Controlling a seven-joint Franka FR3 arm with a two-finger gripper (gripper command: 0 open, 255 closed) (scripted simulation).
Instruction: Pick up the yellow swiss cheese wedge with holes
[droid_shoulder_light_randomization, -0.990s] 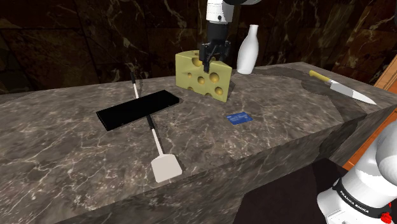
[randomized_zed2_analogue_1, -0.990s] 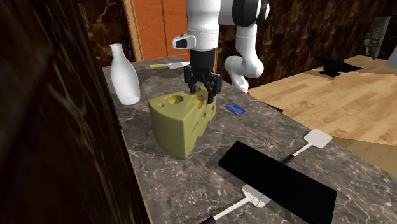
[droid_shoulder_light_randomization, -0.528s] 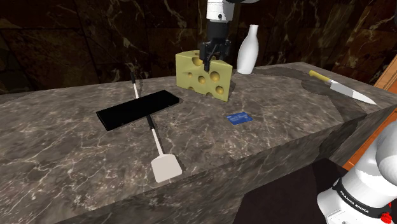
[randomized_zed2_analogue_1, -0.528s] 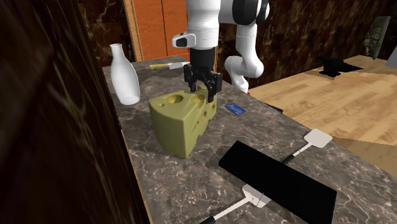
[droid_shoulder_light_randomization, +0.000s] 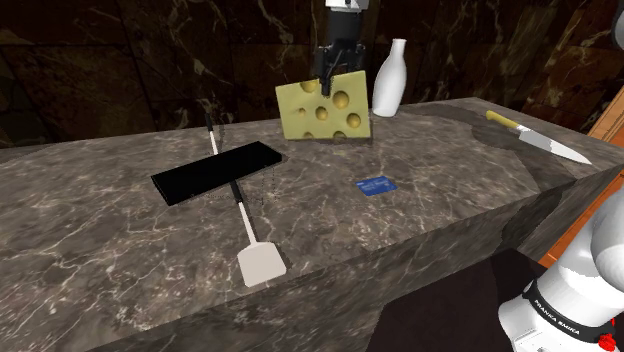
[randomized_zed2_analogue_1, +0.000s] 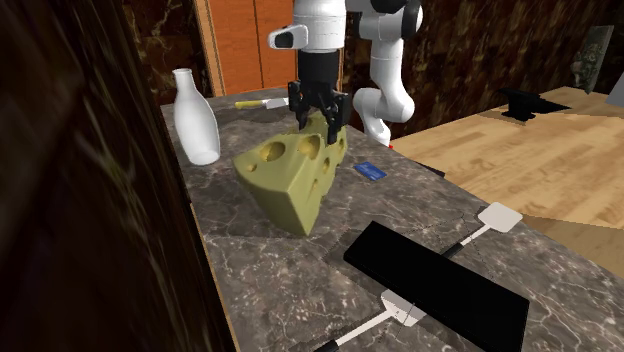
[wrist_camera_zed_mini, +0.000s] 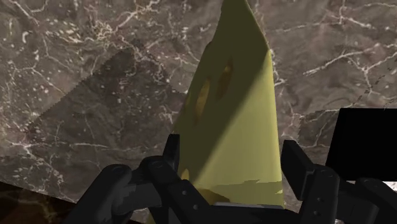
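Observation:
The yellow cheese wedge (droid_shoulder_light_randomization: 322, 108) with round holes hangs tilted just above the dark marble counter (droid_shoulder_light_randomization: 420, 210), near its back edge. My black gripper (droid_shoulder_light_randomization: 335, 72) is shut on the wedge's upper edge. In the second exterior view the wedge (randomized_zed2_analogue_1: 290, 175) tips toward that view's left under the gripper (randomized_zed2_analogue_1: 320, 112). In the wrist view the fingers (wrist_camera_zed_mini: 172, 162) clasp the wedge (wrist_camera_zed_mini: 235, 127) from both sides, with the counter below.
A white bottle (droid_shoulder_light_randomization: 391, 78) stands close beside the cheese at the counter's back. A yellow-handled knife (droid_shoulder_light_randomization: 535, 137) lies to the right. A small blue card (droid_shoulder_light_randomization: 376, 185), a black slab (droid_shoulder_light_randomization: 216, 171) and a white spatula (droid_shoulder_light_randomization: 250, 235) lie nearer the front.
The gripper has risen with the cheese in it. The wedge has left the counter and tilted, its holed face now turned more toward the shoulder camera.

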